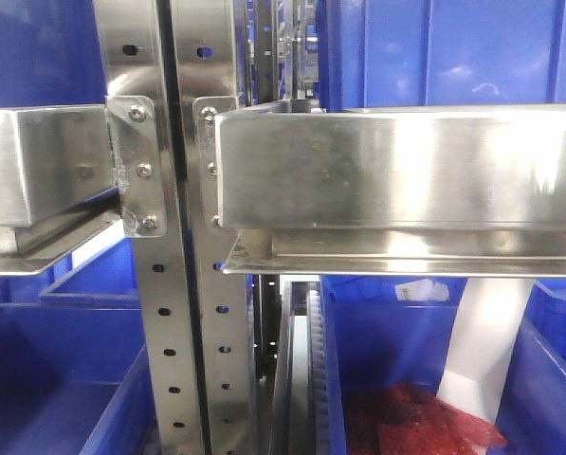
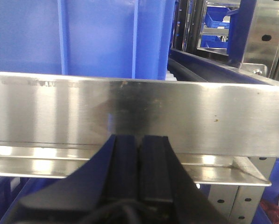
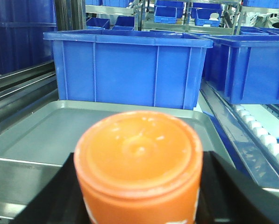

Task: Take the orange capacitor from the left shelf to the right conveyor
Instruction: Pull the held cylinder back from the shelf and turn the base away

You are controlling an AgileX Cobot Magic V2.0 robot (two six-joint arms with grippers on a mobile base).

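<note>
The capacitor [image 3: 138, 163] stands upright in the right pincer [image 3: 139, 193]. The black fingers [image 3: 53, 200] flank the orange body on either side, so the pincer is closed on it at about the can's own width. Only the round top and a strip of the side show, blurred by closeness. Gripping it by the sides keeps it vertical, which I judge suits setting it down on its base later. It is just in front of a grey tray [image 3: 55, 130], with a blue bin [image 3: 130, 70] beyond that and white rollers [image 3: 263, 137] running off to the right. Whether its base touches anything cannot be told. The right wrist looks level, aimed straight into the shelf [image 1: 164, 313] over the capacitor's top. The left pincer [image 2: 139, 161] is empty, its two pads [image 2: 125, 163] pressed together with no gap, and it points squarely at a steel beam [image 2: 139, 112] close in front of it. Closed and idle, it seems parked out of the working arm's way. The front view shows only uprights, beams and bins, and neither arm. The conveyor is still off to the right, so the grasp looks done and the carry to the right is not yet made. The arm will likely need to back clear of the shelf edges first.
</note>
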